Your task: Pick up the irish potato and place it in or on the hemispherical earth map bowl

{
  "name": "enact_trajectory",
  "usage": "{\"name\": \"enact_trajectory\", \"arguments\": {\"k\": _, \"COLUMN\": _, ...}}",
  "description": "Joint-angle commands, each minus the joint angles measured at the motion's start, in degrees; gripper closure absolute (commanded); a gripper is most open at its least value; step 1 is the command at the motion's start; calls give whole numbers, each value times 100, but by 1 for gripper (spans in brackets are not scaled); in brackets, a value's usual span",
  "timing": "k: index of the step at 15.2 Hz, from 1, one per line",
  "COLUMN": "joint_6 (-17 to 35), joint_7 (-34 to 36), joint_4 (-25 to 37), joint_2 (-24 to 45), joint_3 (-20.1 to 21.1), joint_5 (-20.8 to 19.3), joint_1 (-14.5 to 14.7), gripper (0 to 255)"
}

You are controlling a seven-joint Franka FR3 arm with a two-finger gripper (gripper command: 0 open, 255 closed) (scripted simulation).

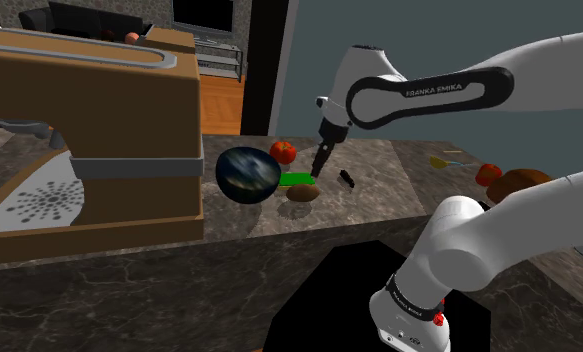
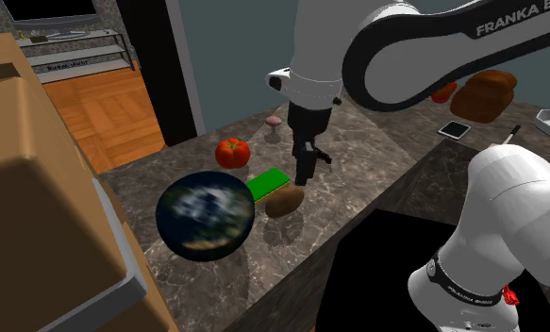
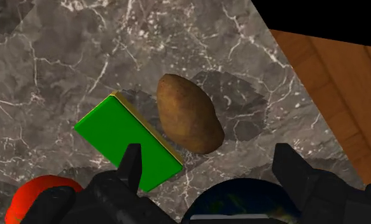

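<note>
- Shoulder view: spot the irish potato (image 1: pixel 302 192) lying on the dark marble counter (image 1: pixel 399 175), just right of the earth map bowl (image 1: pixel 247 175). Note a green block (image 1: pixel 297 178) right behind it and a tomato (image 1: pixel 283 152) farther back. See the gripper (image 1: pixel 321 165) hanging above, clear of the potato.
- Second exterior view: find the potato near the bowl's right side, green block close against it. Catch the gripper poised just beyond, off the counter.
- Wrist view: looking straight down now. Note fingers (image 3: pixel 132 162) wide apart, clasping nothing, with the potato below them, untouched.
</note>
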Motion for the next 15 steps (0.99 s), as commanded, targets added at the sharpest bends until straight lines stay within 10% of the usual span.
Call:
{"name": "enact_trajectory", "arguments": {"k": 1, "joint_6": 337, "joint_7": -341, "joint_4": -113, "joint_2": 310, "joint_3": -187, "joint_5": -29, "joint_1": 43, "gripper": 0}}
{"name": "enact_trajectory", "arguments": {"k": 15, "joint_6": 1774, "joint_7": -1030, "joint_4": -505, "joint_2": 1554, "joint_3": -608, "joint_5": 32, "joint_1": 209, "gripper": 0}}
